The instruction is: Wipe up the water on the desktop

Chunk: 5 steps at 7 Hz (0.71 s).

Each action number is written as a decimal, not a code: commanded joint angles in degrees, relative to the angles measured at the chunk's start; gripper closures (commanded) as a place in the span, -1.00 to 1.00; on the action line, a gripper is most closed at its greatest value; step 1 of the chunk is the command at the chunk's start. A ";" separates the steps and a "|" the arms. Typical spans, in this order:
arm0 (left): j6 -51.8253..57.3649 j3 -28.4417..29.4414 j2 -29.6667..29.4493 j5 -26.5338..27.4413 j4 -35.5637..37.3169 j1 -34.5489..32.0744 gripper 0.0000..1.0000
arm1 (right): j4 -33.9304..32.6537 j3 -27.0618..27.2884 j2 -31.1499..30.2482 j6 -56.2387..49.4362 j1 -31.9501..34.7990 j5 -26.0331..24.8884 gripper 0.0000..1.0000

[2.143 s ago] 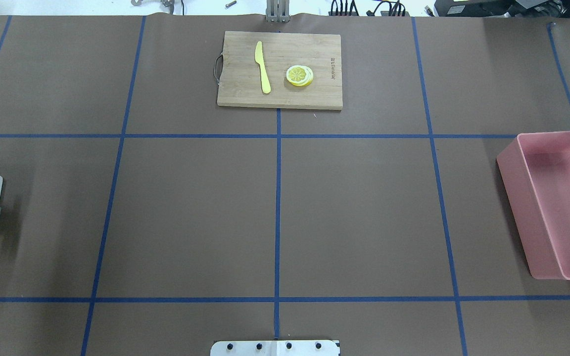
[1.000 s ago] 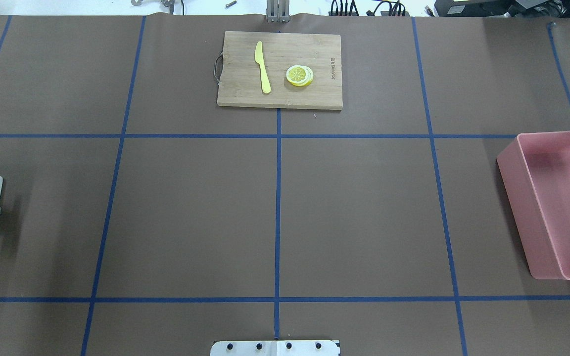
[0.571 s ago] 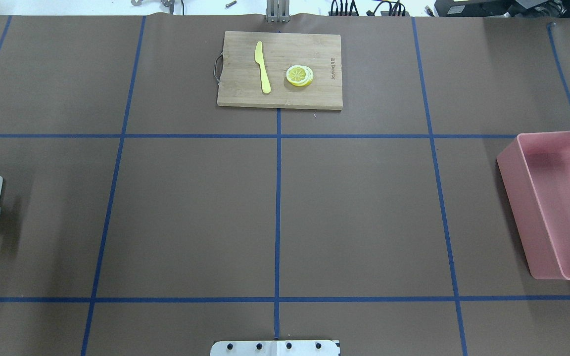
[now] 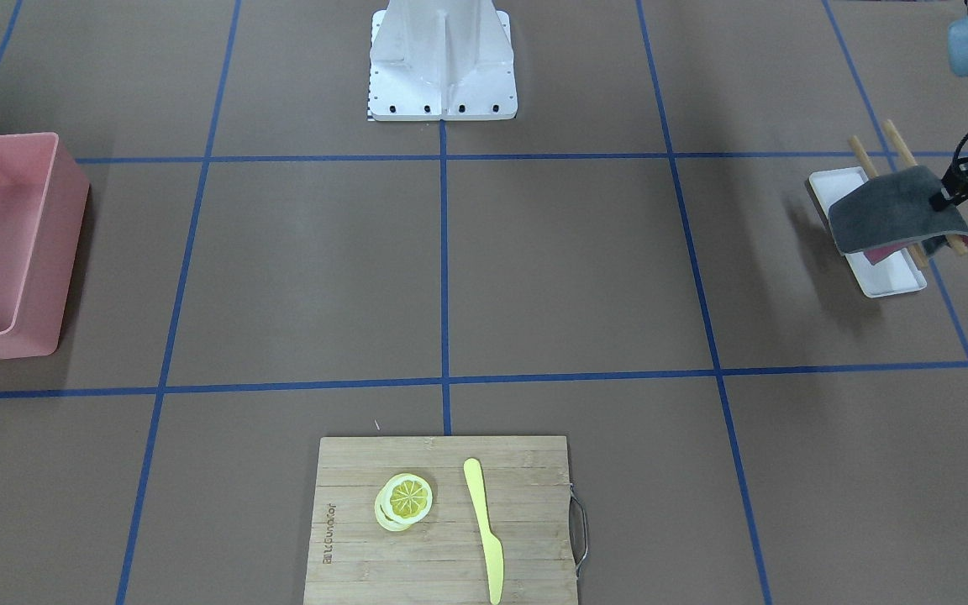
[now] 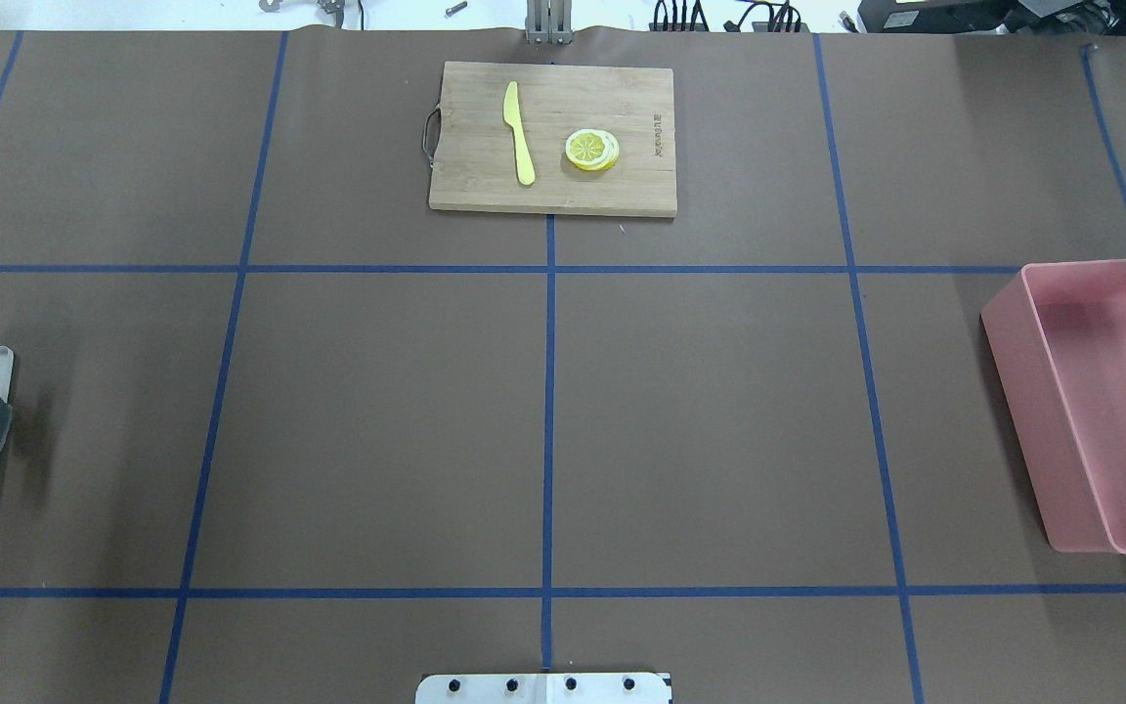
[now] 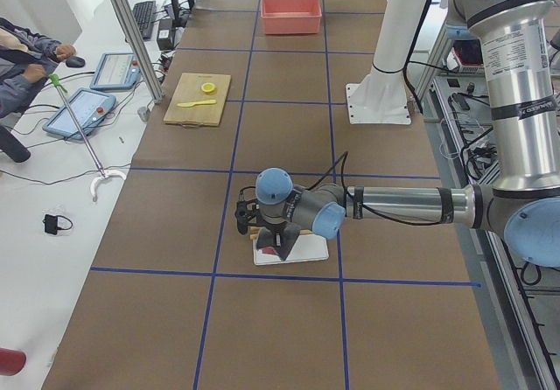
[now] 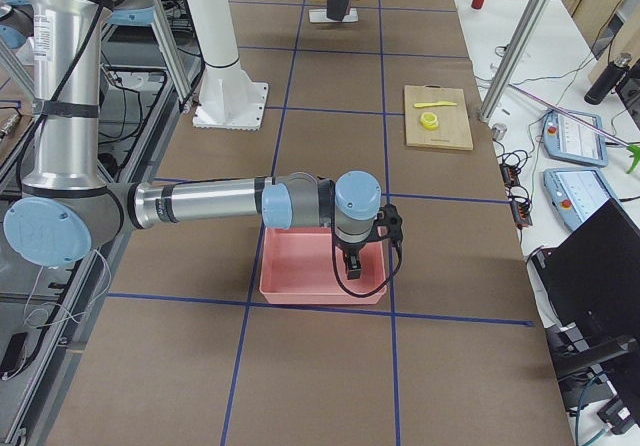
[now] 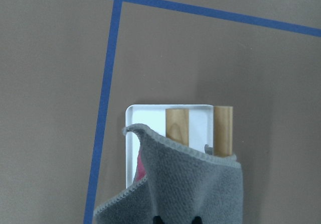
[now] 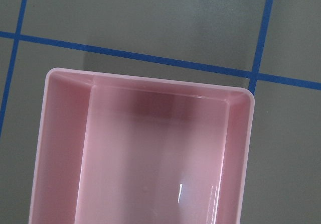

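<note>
**Closing on a cloth at the desktop's left end**

My left gripper (image 4: pixel 946 200) is closing on a grey cloth (image 4: pixel 891 210). The cloth hangs over a white tray (image 4: pixel 891 276) with two wooden sticks (image 4: pixel 862 155) running lengthwise above it; whether it touches them I cannot tell. My right gripper (image 7: pixel 352 264) hovers over the pink bin (image 5: pixel 1022 411) at the opposite end, and I cannot tell if its fingers are apart or together. The brown desktop (image 5: pixel 377 420), ruled by blue tape, spreads between the two. Near its far edge lies a board (image 5: pixel 485 186) bearing a yellow knife (image 5: pixel 520 137) and lemon slices (image 5: pixel 591 150).
</note>
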 commanded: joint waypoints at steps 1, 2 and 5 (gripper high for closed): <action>-0.01 -0.79 -0.02 -2.86 0.11 -0.17 1.00 | 0.00 0.04 0.20 -0.09 -0.06 0.12 -1.00; -0.09 -1.92 -0.02 -4.36 0.29 -0.26 1.00 | 0.09 0.21 0.46 0.09 -0.23 0.12 -1.00; -0.09 -4.65 -2.22 -7.19 5.28 -0.61 1.00 | 0.09 1.53 0.55 0.53 -1.02 0.03 -1.00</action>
